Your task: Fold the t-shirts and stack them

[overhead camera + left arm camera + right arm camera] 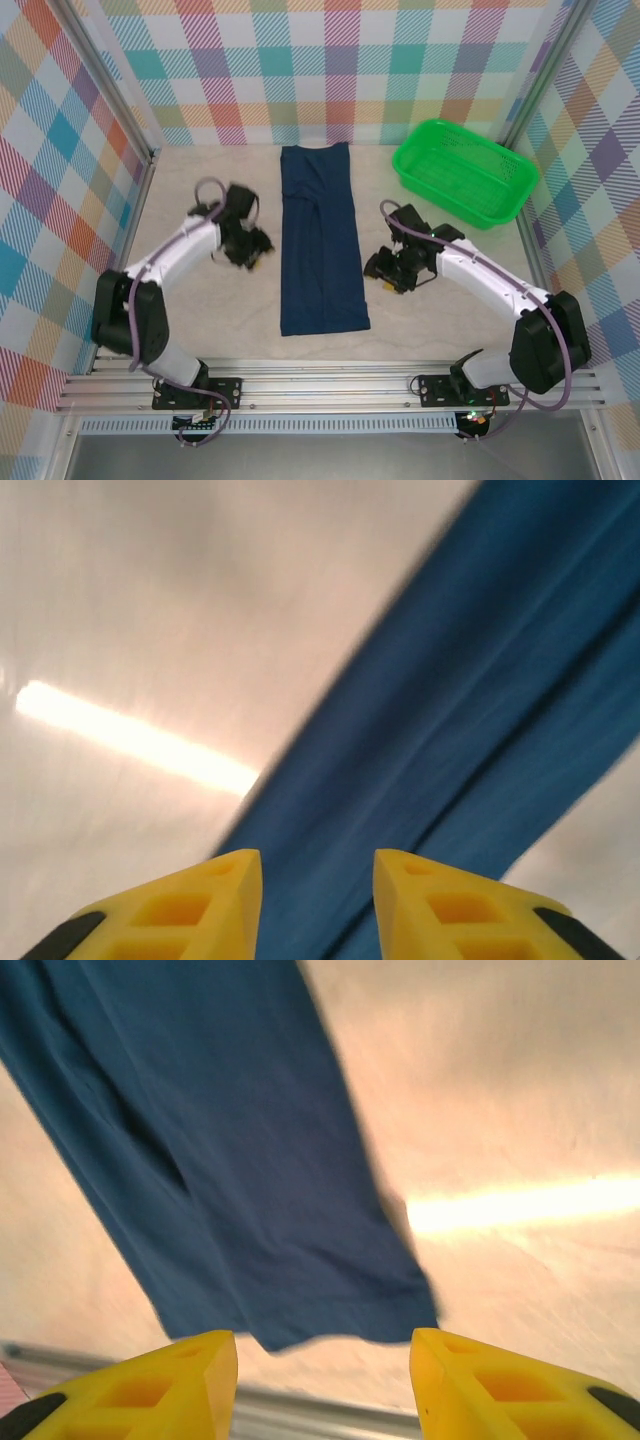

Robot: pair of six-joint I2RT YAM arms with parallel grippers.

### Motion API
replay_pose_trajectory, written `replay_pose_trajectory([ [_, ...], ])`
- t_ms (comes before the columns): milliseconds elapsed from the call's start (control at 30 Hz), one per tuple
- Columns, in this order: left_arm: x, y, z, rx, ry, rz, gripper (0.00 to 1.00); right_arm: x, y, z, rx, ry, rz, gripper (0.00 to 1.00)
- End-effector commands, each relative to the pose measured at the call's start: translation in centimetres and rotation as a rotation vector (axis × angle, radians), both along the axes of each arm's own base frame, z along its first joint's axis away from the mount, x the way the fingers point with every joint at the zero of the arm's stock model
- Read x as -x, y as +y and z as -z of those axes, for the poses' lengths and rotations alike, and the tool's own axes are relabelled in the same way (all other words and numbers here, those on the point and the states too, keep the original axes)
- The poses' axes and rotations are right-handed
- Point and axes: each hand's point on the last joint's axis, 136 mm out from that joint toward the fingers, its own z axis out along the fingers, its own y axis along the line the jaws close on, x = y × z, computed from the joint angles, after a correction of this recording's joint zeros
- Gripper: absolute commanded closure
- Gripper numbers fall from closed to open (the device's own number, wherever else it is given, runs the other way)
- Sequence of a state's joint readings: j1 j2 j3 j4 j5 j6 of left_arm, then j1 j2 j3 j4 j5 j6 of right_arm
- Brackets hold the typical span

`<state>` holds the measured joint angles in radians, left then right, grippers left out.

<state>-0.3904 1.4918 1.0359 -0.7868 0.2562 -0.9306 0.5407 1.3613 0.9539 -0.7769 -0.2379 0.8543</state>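
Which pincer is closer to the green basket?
Right. The right pincer sits in front of the basket, to its left; the left pincer lies across the t-shirt from it.

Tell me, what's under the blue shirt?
The t-shirt lies flat on the beige table, which shows all around it. The table beneath it and the shirt's folded-under layers are covered.

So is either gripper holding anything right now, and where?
Nothing is held: left gripper and right gripper are both open, flanking the t-shirt.
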Motion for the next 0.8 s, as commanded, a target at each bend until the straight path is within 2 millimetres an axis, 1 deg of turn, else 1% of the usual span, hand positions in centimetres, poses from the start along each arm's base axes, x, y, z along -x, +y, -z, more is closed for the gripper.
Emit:
replay_pose_trajectory([
  [0, 7.6, -3.4, 2.3, 0.139, 0.120, 0.090, 0.61, 4.2, 0.3, 1.9, -0.068, 0.115, -0.129, 0.51],
  [67, 10.4, -4.4, 3.7, 0.151, 0.137, 0.112, 0.59, 5.1, 0.6, 3.2, -0.087, 0.157, -0.127, 0.51],
  [133, 11.8, -5.4, 4.7, 0.160, 0.142, 0.117, 0.59, 5.6, 1.0, 4.1, -0.102, 0.183, -0.123, 0.51],
  [200, 12.3, -5.4, 5.2, 0.123, 0.143, 0.127, 0.59, 5.8, 1.4, 4.7, -0.109, 0.187, -0.124, 0.51],
  [367, 11.9, -4.5, 6.4, 0.063, 0.116, 0.110, 0.62, 6.3, 1.3, 6.0, -0.085, 0.209, -0.122, 0.52],
  [433, 11.5, -4.3, 6.7, 0.043, 0.097, 0.114, 0.64, 6.4, 1.1, 6.2, -0.080, 0.205, -0.117, 0.52],
  [533, 10.8, -4.5, 6.7, 0.041, 0.067, 0.117, 0.64, 6.5, 1.0, 6.2, -0.075, 0.206, -0.112, 0.52],
  [600, 11.0, -3.9, 7.0, 0.009, 0.076, 0.127, 0.65, 6.5, 1.0, 6.5, -0.067, 0.216, -0.105, 0.52],
  [667, 11.2, -3.5, 7.3, -0.020, 0.087, 0.150, 0.69, 6.4, 1.0, 6.9, -0.052, 0.225, -0.100, 0.52],
  [767, 11.1, -3.5, 7.3, -0.027, 0.077, 0.166, 0.73, 6.4, 1.0, 7.5, -0.024, 0.237, -0.092, 0.51],
])
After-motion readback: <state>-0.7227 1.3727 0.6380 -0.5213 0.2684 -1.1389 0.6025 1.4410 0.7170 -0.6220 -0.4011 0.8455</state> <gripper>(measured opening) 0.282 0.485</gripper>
